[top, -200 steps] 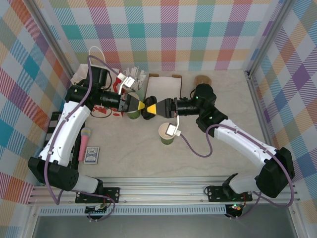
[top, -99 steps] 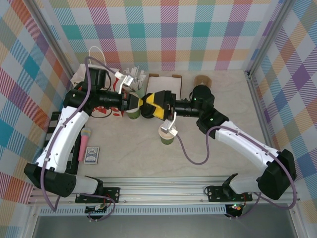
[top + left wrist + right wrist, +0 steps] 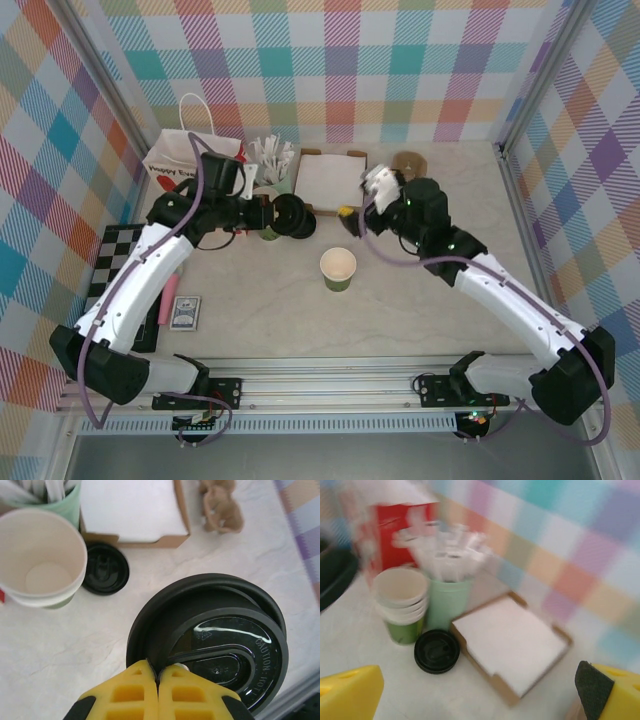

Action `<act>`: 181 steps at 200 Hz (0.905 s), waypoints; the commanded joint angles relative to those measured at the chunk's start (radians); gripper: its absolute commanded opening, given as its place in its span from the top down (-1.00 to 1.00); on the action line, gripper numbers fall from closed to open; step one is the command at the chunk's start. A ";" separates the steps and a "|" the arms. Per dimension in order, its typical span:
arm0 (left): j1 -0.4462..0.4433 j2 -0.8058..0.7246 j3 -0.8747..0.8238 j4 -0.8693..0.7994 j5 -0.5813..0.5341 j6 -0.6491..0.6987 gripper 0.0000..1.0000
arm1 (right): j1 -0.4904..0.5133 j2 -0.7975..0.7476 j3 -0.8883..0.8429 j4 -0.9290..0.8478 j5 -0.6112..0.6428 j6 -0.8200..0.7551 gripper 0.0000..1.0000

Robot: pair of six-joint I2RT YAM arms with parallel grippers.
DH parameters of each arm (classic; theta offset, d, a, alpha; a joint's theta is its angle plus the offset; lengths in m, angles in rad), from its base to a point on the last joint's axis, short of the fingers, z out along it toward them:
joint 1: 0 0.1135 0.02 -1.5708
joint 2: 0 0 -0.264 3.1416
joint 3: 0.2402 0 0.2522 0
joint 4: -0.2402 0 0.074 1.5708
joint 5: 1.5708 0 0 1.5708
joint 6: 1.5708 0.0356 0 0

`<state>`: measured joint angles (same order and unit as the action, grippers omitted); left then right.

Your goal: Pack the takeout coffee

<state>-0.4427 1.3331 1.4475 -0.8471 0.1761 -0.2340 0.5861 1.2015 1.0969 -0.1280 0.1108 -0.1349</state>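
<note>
A small green paper cup stands open at mid-table, cream inside, with no lid on it. My left gripper is shut on the rim of a round black plastic lid, held above the table. From above, that gripper and its lid hang beside the cup stack. My right gripper is open, its fingers wide apart and nothing between them. It sits just right of the held lid, behind the open cup.
A spare black lid lies beside the stacked cream cups. The pale-green cup of packets and the napkin box stand behind them. A red-and-white bag is at back left. A cardboard carrier is at back right.
The right gripper has let go of the black lid, opened and drawn back to the right. The left gripper keeps the lid.
</note>
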 commanded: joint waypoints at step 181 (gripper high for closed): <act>-0.289 0.277 -0.012 0.042 -0.096 -0.360 1.00 | -0.200 0.020 -0.340 -0.011 -0.661 1.058 -0.91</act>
<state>-0.7136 1.5887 1.3781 -0.8059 0.0631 -0.5705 0.3859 1.1675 0.7773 -0.3283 -0.3035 0.8951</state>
